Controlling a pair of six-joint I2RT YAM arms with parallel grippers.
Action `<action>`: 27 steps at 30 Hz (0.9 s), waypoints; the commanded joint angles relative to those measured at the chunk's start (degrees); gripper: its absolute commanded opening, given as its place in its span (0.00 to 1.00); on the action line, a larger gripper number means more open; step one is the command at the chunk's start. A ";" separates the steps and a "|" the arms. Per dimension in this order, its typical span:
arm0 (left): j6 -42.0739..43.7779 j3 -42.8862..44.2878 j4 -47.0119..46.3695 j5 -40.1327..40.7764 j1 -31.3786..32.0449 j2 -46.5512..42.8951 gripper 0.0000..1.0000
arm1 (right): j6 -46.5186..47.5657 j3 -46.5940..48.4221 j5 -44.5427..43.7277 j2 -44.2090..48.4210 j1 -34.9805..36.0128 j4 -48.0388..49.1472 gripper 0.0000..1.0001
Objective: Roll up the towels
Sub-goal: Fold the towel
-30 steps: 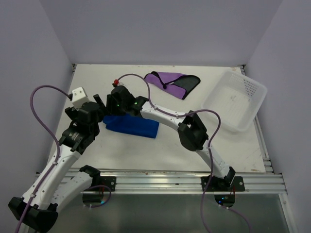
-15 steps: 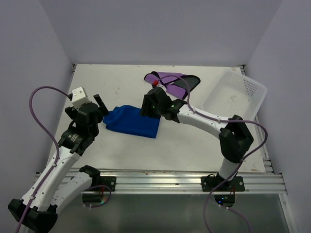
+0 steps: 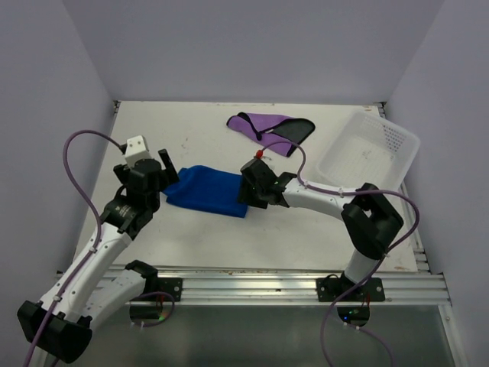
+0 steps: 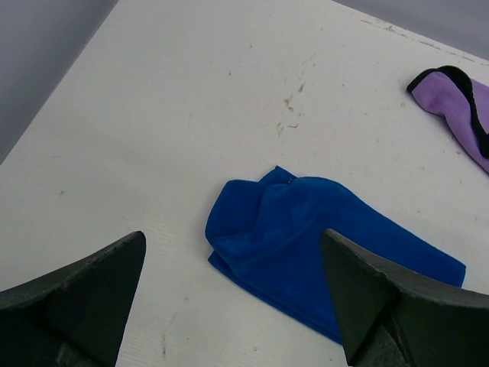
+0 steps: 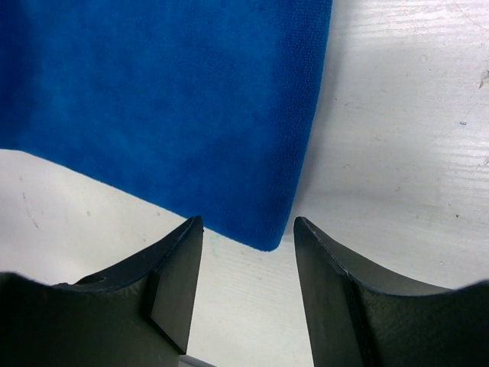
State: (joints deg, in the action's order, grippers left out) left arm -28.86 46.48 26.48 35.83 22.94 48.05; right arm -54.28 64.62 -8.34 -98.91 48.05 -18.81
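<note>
White perforated plastic basket (image 3: 370, 160): on the white table (image 3: 199, 237), right side toward the far corner, looks tilted, outer corner up near the right wall. Aluminium rail (image 3: 267, 287) runs along the table's near edge. Pale lilac walls (image 3: 252, 46) close the table's left, back and right. Dark scuff marks (image 4: 294, 107) on the tabletop, left-centre.

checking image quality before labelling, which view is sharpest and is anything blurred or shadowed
top external: even soft light, all sharp, no glare. left wrist: blue towel and table crisp, left gripper fingers dark and blurred at the bottom. right wrist: very close, towel texture sharpest, soft shadow beside its right edge, right gripper fingers dark.
</note>
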 commanded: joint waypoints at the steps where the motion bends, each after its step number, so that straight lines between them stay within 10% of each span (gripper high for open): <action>1: 1.26 0.10 -3.54 -1.03 0.09 1.25 0.99 | -1.79 -0.11 -1.33 -1.63 -0.15 1.67 0.55; 10: 2.32 -0.25 -4.77 -3.93 0.09 3.01 0.98 | -3.99 -3.45 1.74 -5.85 -0.24 8.00 0.49; 20: 2.50 0.10 -5.39 -5.50 0.09 4.59 0.98 | -2.76 -7.57 0.78 -2.87 -0.06 5.90 0.04; 27: 0.05 2.21 -4.86 -14.20 0.00 11.61 0.98 | 1.63 -17.05 -0.89 4.34 -0.77 3.43 0.00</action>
State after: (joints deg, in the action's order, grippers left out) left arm -27.49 46.37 23.68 26.89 22.94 57.01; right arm -56.12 51.40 -6.85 -97.08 47.86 -10.17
